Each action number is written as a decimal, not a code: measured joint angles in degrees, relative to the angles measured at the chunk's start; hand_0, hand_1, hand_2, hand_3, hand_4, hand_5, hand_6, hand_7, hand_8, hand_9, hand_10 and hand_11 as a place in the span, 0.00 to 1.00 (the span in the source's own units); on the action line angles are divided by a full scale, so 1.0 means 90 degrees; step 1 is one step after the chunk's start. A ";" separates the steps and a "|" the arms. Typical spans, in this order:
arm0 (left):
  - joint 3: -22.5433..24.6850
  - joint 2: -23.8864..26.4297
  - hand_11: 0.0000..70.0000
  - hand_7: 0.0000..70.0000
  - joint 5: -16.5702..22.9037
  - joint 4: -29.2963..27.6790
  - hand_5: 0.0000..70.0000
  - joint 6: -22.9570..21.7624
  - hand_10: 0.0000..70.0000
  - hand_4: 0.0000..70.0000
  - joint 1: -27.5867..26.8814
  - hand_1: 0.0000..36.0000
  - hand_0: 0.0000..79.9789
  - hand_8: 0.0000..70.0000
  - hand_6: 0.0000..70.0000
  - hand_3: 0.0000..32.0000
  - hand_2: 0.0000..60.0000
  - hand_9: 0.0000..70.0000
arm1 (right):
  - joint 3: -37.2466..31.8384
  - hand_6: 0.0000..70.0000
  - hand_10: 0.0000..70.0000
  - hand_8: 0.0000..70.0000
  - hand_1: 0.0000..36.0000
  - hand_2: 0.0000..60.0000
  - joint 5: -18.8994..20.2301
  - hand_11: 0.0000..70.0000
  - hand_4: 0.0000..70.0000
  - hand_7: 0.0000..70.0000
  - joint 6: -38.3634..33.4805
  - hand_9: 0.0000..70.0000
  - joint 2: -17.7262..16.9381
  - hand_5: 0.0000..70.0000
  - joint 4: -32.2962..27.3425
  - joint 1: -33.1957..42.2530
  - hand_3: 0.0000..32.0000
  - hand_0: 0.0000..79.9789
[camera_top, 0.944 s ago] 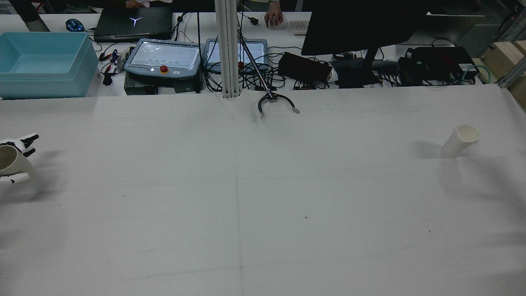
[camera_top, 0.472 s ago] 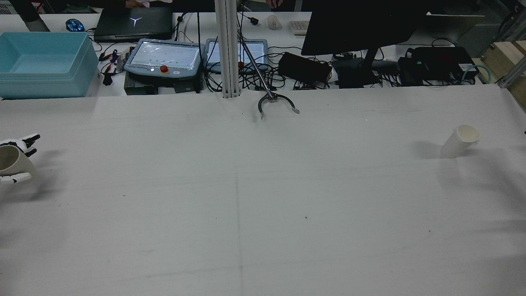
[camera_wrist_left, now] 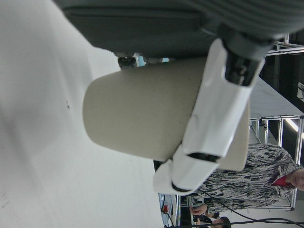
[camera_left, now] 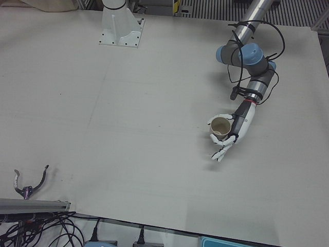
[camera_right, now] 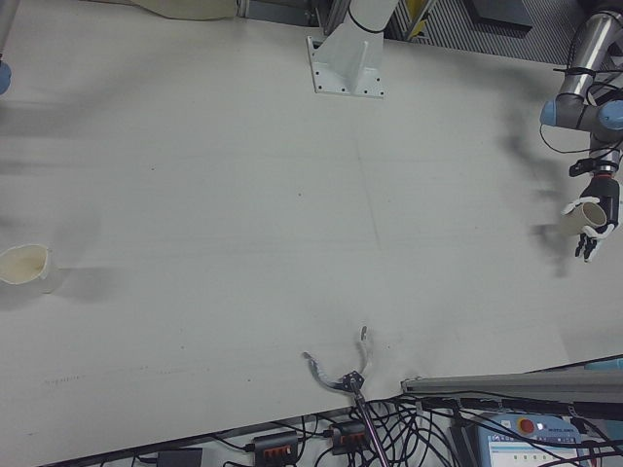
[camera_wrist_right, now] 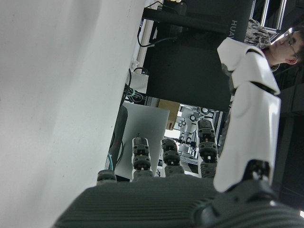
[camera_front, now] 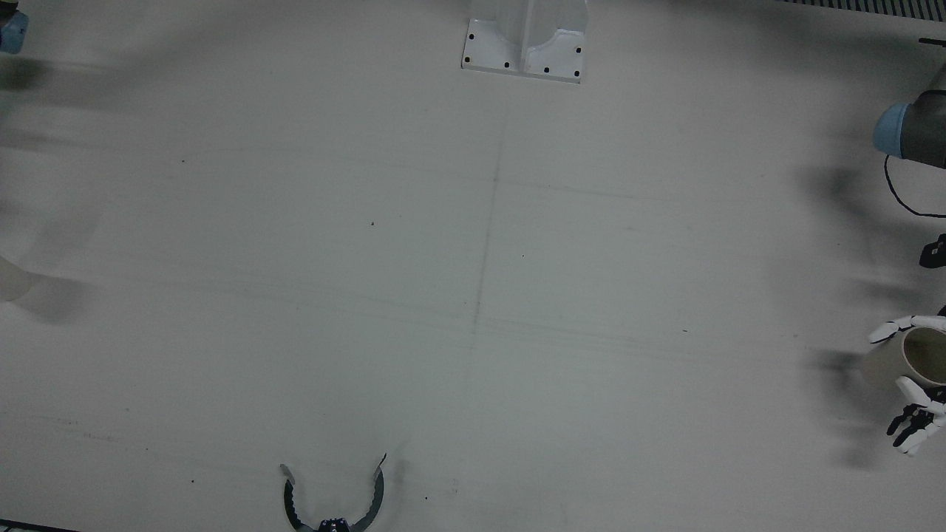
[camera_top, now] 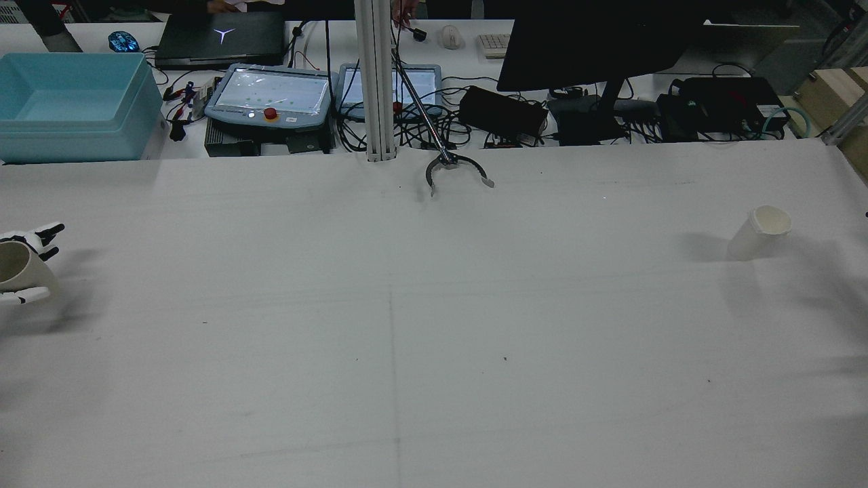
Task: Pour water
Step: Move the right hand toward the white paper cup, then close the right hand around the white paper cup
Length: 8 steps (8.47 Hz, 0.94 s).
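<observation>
White plastic fingers [camera_wrist_left: 213, 118] of the left hand [camera_left: 234, 135] wrap a beige paper cup [camera_left: 221, 127], closed around its wall; the cup sits upright in the grip with its open mouth facing up, and in the left hand view its side fills most of the frame with one finger across it; whether the cup's base rests on the table or hangs just above it cannot be told. From behind, the same hand [camera_top: 27, 261] and cup [camera_top: 15, 268] show at the far left edge of the white table [camera_top: 407, 325], dark fingertips pointing away from the robot; overhead, the held cup [camera_front: 913, 358] lies at the right edge, below the grey arm with its blue joint cap [camera_front: 890, 131].

The right hand [camera_wrist_right: 237, 142] appears only in its own camera: one white finger stretched out straight, nothing between the fingers, so it holds nothing and stands open; its place over the table cannot be told from the other views.

A second, paler paper cup [camera_top: 759, 232] stands alone on the opposite side of the table, well apart from the held one, upright with its mouth open; the right-front view shows it [camera_right: 24, 267] near the left edge. A black reacher claw [camera_top: 456, 171] lies at the table's far edge, jaws spread; behind it sit a teach pendant [camera_top: 270, 96], a tangle of cables and a light-blue tub [camera_top: 74, 105].
</observation>
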<state>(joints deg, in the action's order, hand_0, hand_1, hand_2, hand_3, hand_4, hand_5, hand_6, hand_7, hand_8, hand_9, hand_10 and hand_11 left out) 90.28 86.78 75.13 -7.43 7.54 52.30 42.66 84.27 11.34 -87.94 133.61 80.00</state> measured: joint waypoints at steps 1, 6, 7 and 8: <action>0.0041 -0.0003 0.18 0.15 0.0005 0.0026 1.00 0.0001 0.08 0.53 -0.0005 1.00 1.00 0.14 0.23 0.00 1.00 0.05 | -0.0088 0.30 0.00 0.26 0.60 0.40 -0.0063 0.00 0.35 0.16 -0.0121 0.31 0.0081 0.14 -0.0109 -0.0104 0.00 0.67; 0.0269 0.0000 0.18 0.15 0.0049 0.0206 1.00 -0.0006 0.08 0.53 -0.0017 1.00 1.00 0.15 0.24 0.00 1.00 0.05 | -0.0145 0.30 0.00 0.23 0.61 0.38 -0.0644 0.00 0.34 0.18 -0.0240 0.27 0.0415 0.13 -0.0197 -0.0863 0.00 0.68; 0.0280 0.0007 0.18 0.15 0.0050 0.0220 1.00 -0.0007 0.08 0.53 -0.0018 1.00 1.00 0.15 0.24 0.00 1.00 0.05 | -0.0162 0.30 0.00 0.23 0.62 0.37 -0.0772 0.00 0.32 0.19 -0.0230 0.26 0.0425 0.13 -0.0198 -0.1022 0.00 0.68; 0.0286 0.0011 0.18 0.15 0.0050 0.0230 1.00 -0.0008 0.08 0.53 -0.0017 1.00 1.00 0.15 0.24 0.00 1.00 0.05 | -0.0176 0.30 0.00 0.23 0.62 0.37 -0.0869 0.00 0.31 0.18 -0.0196 0.26 0.0430 0.13 -0.0191 -0.1201 0.00 0.68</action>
<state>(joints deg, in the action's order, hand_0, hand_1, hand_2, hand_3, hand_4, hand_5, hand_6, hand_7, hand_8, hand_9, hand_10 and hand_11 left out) 92.85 86.88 75.58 -5.36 7.47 52.15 41.08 76.44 9.58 -84.07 131.89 69.19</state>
